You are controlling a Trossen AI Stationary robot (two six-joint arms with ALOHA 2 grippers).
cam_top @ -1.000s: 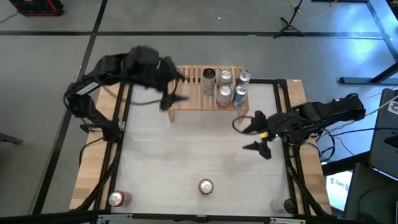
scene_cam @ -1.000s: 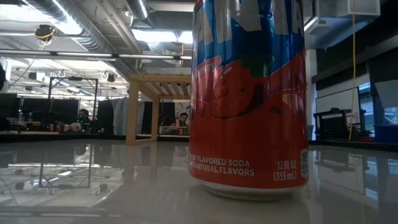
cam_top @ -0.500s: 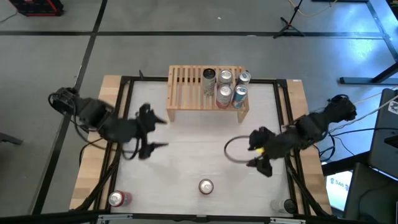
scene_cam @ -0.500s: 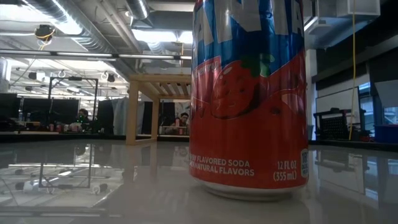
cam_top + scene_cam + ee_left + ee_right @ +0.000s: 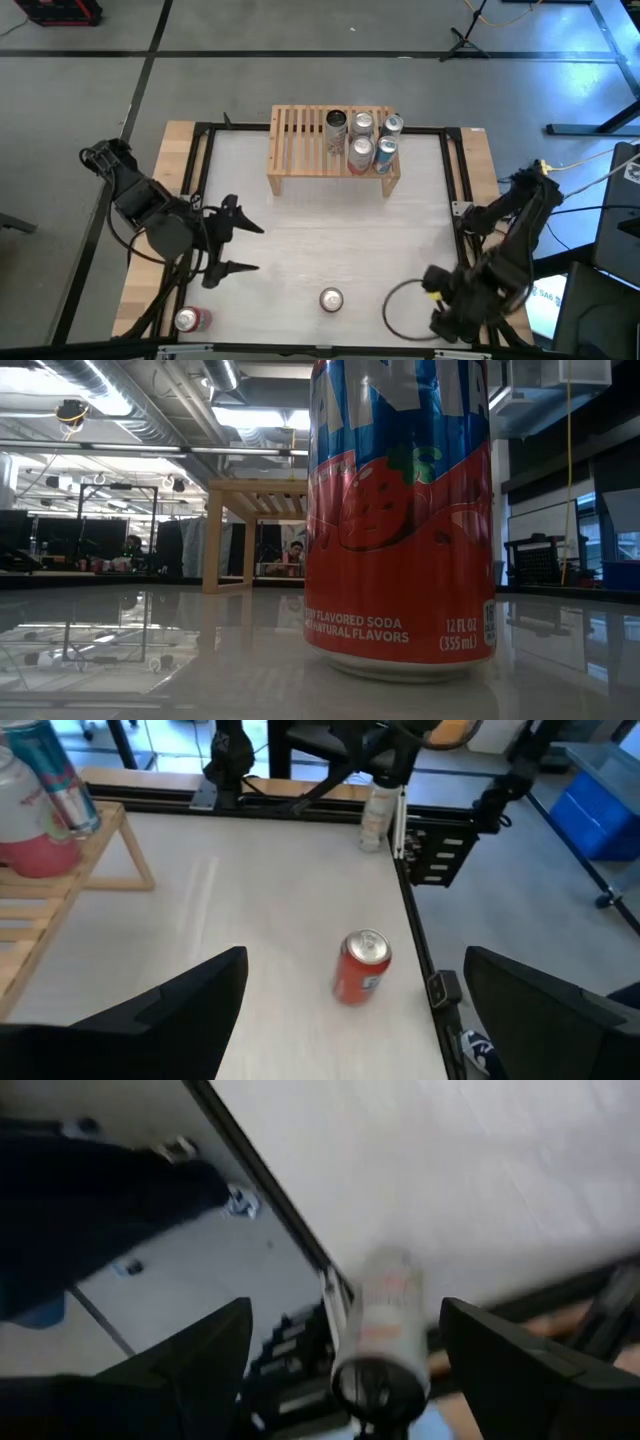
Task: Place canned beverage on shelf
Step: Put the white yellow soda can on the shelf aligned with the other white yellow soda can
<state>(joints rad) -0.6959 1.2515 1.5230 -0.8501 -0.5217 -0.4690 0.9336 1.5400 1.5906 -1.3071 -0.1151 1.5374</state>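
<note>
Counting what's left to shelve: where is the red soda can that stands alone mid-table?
In the high view the red soda can stands upright near the table's front edge, about midway across, between the open left gripper and the right gripper.

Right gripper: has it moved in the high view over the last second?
Yes. The right gripper has swung away from the shelf toward the table's near right corner, open and empty, ending near the can at the front edge.

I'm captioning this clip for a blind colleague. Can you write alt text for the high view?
Five cans stand on the right end of a wooden shelf at the table's far edge. The open left hand hovers at the left, the right hand near the front right corner, a loose can standing between them.
</note>
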